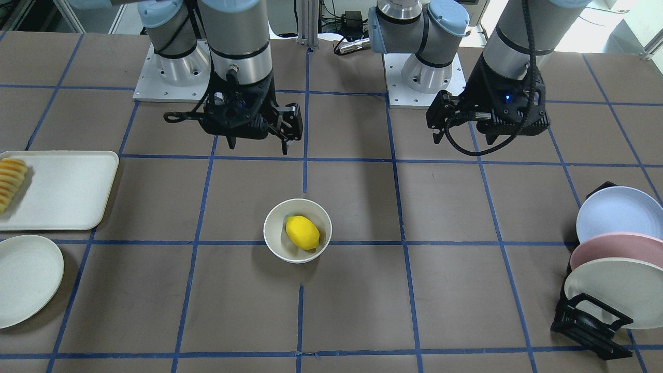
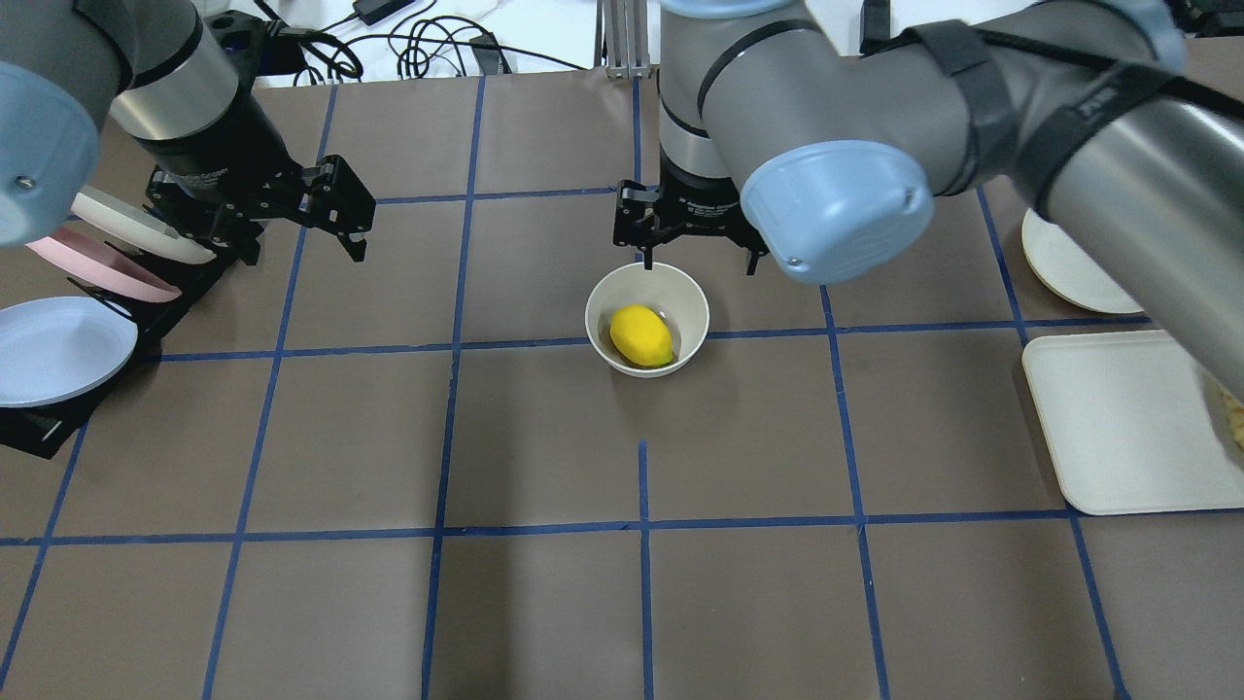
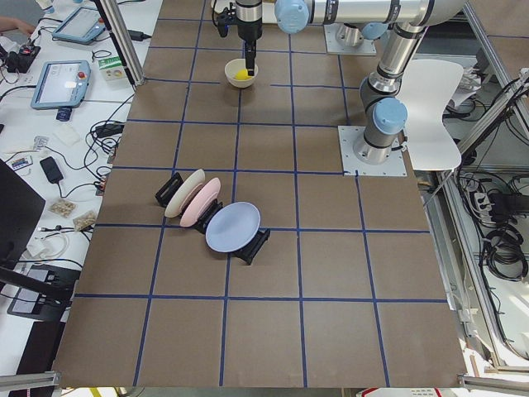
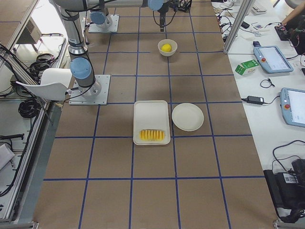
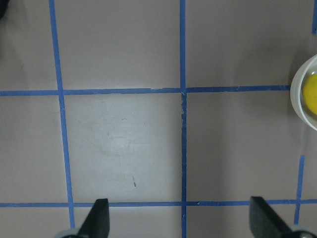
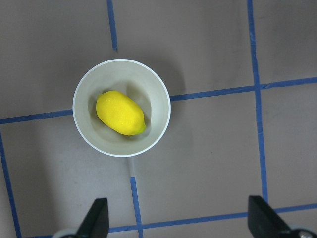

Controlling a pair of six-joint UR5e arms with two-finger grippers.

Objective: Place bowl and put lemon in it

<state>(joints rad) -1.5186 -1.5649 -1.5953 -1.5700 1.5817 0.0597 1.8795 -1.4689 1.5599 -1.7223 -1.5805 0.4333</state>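
The bowl (image 1: 274, 235) stood upright on the brown worktop (image 1: 445, 207), well clear of every edge and out in front of the gap between the 2 arm bases. The lemon (image 1: 302, 233) lay on its side inside the bowl, resting against the inner wall, fully below the rim.

The right tool (image 2: 698, 261) hung above the worktop on the robot-edge side of the bowl, apart from the bowl. Its 2 fingers (image 6: 96, 220) were spread wide and held nothing, and in its wrist view the bowl and lemon sat beyond them.

The left tool (image 1: 464, 135) hung over bare worktop further toward the robot's left end, also spread wide and holding nothing. In its wrist view only a sliver of the bowl showed at the frame's side.

Toward the left end a black rack (image 1: 588, 321) held 3 plates on edge. Toward the right end lay a white tray (image 1: 67, 189) carrying a ridged bread roll, with a flat white plate (image 1: 28, 280) just beside it.
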